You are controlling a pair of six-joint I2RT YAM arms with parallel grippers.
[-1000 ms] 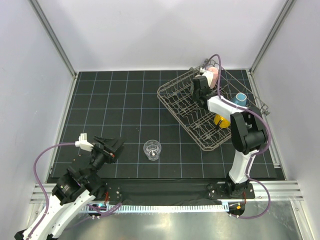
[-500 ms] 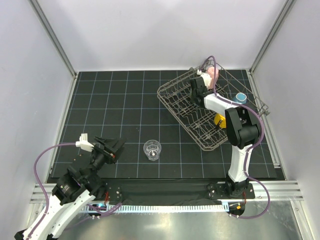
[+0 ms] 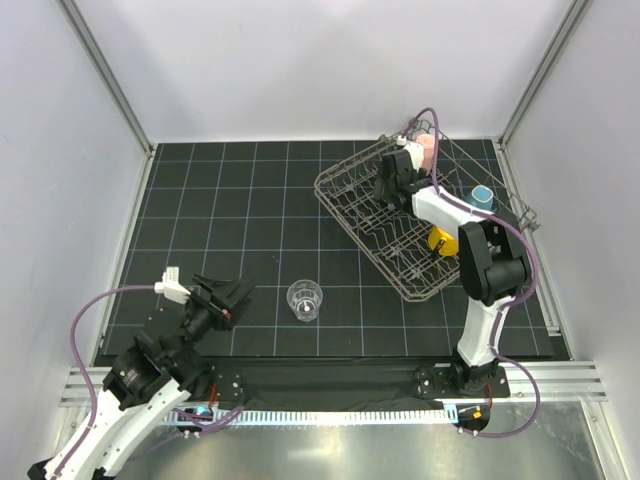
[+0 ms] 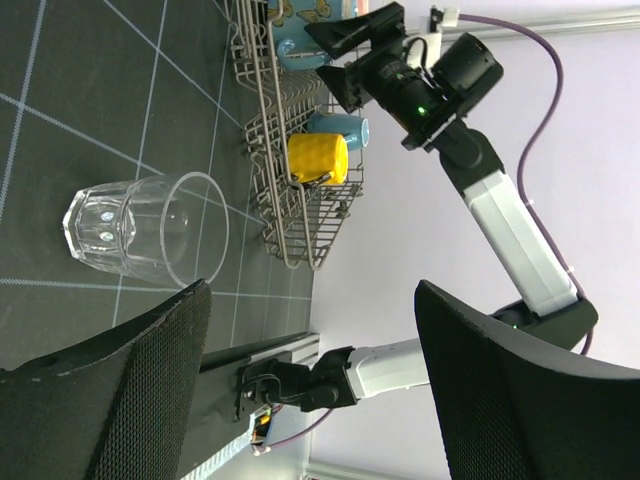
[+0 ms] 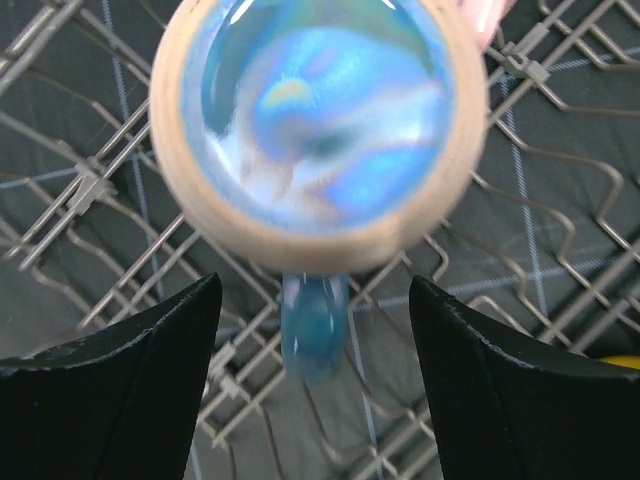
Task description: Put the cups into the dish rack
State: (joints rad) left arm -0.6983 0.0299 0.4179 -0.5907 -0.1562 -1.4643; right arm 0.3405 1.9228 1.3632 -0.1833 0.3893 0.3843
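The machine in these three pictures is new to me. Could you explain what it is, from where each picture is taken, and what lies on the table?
These are two robot arms, left and right, bolted at the near edge of a black table. The top picture looks down from above; the other two come from cameras on the wrists, so each shows its own black fingers. On it stands a clear glass tumbler; the left end effector is open, aimed at it, holding nothing. At the right sits a wire dish rack with a pink cup, a yellow mug and a blue mug. The right end effector, also open, hangs over a second blue mug in the rack; its wrist picture is blurred.
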